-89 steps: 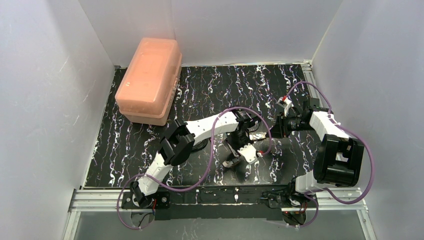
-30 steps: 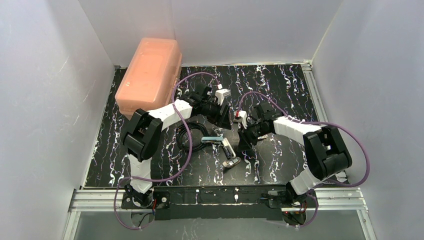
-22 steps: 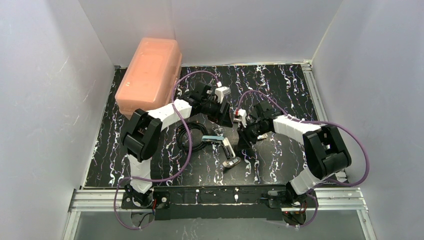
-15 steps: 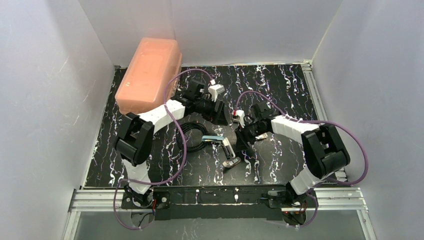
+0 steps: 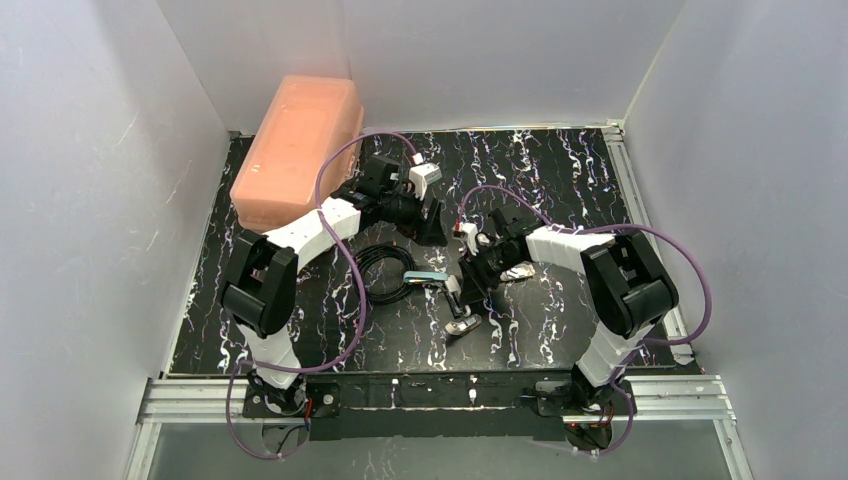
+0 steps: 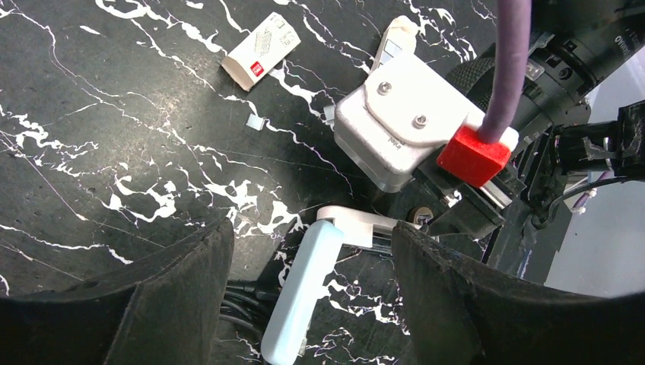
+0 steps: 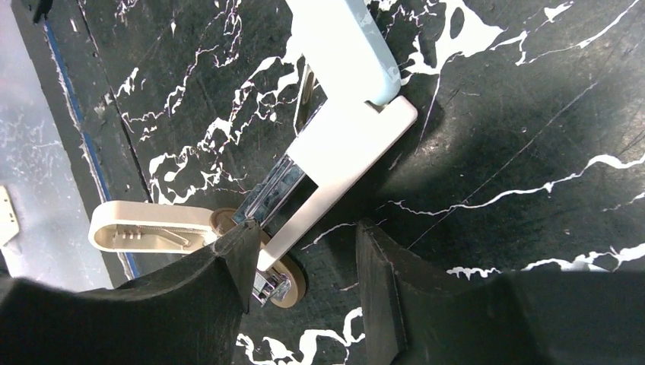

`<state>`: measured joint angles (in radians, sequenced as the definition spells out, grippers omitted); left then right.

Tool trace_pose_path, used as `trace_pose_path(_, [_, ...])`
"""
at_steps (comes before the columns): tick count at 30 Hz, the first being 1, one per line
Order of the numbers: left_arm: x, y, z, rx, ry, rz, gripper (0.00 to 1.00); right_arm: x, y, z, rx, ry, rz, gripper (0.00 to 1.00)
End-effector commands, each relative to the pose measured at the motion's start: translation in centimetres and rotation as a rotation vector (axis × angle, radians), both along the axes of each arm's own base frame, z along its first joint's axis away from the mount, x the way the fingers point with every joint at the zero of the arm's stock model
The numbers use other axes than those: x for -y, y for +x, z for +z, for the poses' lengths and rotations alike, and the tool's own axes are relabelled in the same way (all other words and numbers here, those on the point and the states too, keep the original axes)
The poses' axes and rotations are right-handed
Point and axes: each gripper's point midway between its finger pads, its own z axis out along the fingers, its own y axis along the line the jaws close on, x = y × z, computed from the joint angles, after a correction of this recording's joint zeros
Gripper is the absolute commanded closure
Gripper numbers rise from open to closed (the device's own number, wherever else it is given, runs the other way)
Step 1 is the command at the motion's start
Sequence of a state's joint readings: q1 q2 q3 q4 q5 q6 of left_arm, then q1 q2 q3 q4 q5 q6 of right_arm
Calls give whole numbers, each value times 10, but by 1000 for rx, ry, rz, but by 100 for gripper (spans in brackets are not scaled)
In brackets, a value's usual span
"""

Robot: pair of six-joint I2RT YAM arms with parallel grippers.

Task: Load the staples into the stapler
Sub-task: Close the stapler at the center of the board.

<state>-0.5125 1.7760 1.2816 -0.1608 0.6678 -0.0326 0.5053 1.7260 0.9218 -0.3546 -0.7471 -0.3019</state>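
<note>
Top external | left hand (image 5: 432, 226) withdrawn | right hand (image 5: 465, 285) nearer stapler (image 5: 425, 277)

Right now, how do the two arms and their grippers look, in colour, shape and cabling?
Both the left arm and the right arm have white shells and black joints. A purple cable loops along each. The left gripper and right gripper each have two broad matte-black fingers. The right wrist bears a white camera block with two screws and a red clip at its cable.
</note>
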Motion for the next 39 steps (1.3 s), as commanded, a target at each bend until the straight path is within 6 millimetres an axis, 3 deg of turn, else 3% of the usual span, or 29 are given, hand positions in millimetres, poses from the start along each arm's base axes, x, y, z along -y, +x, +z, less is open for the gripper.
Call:
trace_pose_path(1, [-7, -7, 13, 49, 7, -35, 26, -10, 8, 7, 2, 31, -4, 44])
trace_pose_path(19, [-31, -36, -6, 78, 118, -181, 27, -7, 14, -2, -34, 2, -51, 68])
trace_pose_path(39, [-54, -80, -11, 13, 168, -293, 27, 2, 24, -14, -65, -40, -104, 76])
